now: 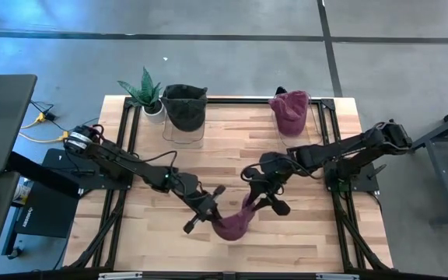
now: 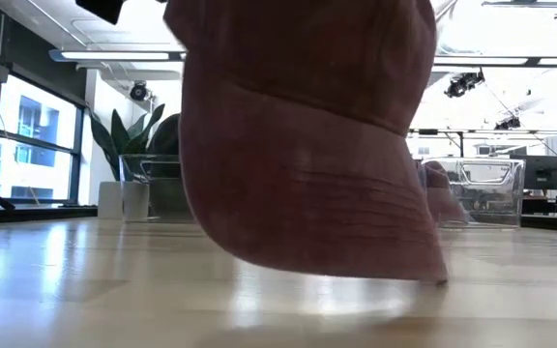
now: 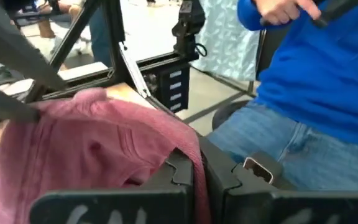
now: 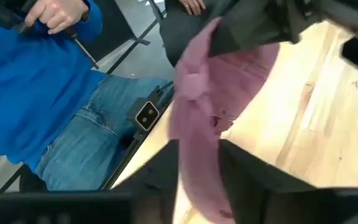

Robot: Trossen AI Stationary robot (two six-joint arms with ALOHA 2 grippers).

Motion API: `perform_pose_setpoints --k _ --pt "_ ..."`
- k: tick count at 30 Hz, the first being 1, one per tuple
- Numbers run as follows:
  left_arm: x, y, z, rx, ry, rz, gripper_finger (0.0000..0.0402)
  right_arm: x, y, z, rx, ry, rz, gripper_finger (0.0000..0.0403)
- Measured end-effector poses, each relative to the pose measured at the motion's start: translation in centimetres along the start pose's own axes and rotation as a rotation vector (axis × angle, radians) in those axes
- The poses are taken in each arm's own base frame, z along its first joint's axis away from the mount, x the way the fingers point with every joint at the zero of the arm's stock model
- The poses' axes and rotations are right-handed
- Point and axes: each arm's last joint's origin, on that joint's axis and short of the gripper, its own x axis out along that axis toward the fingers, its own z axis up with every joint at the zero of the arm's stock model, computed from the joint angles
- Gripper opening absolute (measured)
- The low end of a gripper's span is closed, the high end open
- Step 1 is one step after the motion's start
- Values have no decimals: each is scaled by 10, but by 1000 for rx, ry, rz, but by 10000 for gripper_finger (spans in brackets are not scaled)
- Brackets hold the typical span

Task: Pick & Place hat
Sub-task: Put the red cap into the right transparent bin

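A maroon cap (image 1: 234, 225) sits near the middle of the table's near edge, between both grippers. In the low view the cap (image 2: 307, 145) fills the upper middle of the picture, and its lowest edge (image 2: 395, 273) is at the tabletop; whether it touches, I cannot tell. My left gripper (image 1: 218, 216) comes from the table's left and is shut on the cap (image 3: 98, 149). My right gripper (image 1: 253, 205) comes from the right and is opening, with the cap (image 4: 216, 81) still between its fingers. My left gripper (image 3: 199, 182) pinches an edge of the cap (image 3: 194, 146) between its two fingers. It comes slanting down from the table's left. The cloth bulges away beyond the fingers. My right gripper (image 4: 197, 177) has a band of the cap between its two parting fingers. It comes slanting down from the table's right, and the cap stretches away toward the left gripper.
At the far edge stand a clear bin with a black hat (image 1: 183, 109), a clear bin with a second maroon hat (image 1: 288, 113) and a potted plant (image 1: 148, 95). A seated person in blue (image 3: 316, 93) is beyond the near edge. Bare wood (image 1: 232, 152) lies between the arms and the bins.
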Motion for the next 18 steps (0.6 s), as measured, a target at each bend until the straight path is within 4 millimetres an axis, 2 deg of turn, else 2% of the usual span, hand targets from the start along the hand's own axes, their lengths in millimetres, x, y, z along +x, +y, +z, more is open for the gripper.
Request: perform_pose_setpoints --k 5,9,14,18 --pt "-3 0 5 19 -18 -2 2 2 1 0 -66 1 -19 195" --pt "-5 0 9 31 -33 3 1 16 -3 -3 -166 5 -78 247" --pt "-5 0 8 28 -24 7 1 39 -6 -12 -229 30 34 251" --pt "-5 0 7 25 -15 6 1 41 -4 -11 -210 11 174 239"
